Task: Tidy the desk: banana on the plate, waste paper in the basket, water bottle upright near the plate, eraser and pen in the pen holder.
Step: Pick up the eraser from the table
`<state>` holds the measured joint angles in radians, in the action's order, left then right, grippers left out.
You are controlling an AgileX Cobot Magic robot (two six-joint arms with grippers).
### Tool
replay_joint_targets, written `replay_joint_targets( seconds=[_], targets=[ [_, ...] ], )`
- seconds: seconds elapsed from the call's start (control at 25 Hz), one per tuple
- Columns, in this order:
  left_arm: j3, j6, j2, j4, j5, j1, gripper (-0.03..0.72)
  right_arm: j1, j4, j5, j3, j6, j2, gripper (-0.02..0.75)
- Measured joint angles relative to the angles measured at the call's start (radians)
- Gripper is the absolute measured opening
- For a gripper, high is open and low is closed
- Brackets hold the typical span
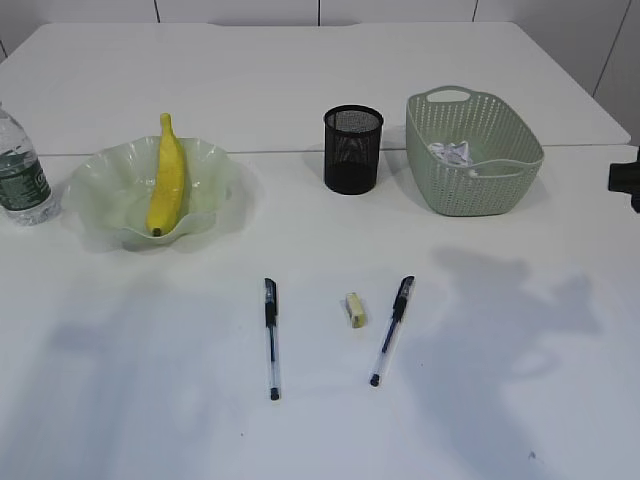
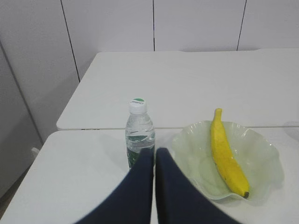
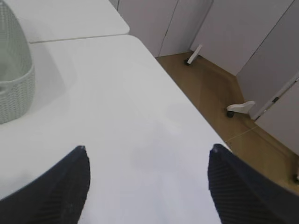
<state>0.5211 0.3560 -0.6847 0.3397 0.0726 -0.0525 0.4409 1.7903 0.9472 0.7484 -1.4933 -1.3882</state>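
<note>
A plain office-like room: white desks [image 1: 300,90] pushed together, pale panelled walls [image 2: 196,23], wood-look floor [image 3: 219,107].

My desk [image 1: 130,400] is a plain white tabletop. On it at the far left stands the water bottle [image 1: 20,175], upright, just beside the plate [image 1: 100,180]. Farther right sit the pen holder [image 1: 352,150] and the basket [image 1: 475,185], near each other. Nearer me lie two pens, the left pen [image 1: 271,338] and the right pen [image 1: 391,330], with the eraser [image 1: 355,310] between them.
</note>
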Motion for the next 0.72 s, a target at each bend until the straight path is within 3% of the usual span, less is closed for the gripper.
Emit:
replay_joint_targets(
  seconds=[0.2,0.56,0.72],
  targets=[
    [0.000,0.000,0.000,0.011,0.000,0.000,-0.024,0.000,0.064,-0.149,0.000,-0.052,0.000,0.587],
    [0.000,0.000,0.000,0.013,0.000,0.000,-0.024,0.000,0.069,-0.670,0.000,-0.152,-0.004,0.587],
    [0.000,0.000,0.000,0.013,0.002,0.000,-0.024,0.000,0.065,-0.722,0.000,-0.153,-0.033,0.587]
  ],
)
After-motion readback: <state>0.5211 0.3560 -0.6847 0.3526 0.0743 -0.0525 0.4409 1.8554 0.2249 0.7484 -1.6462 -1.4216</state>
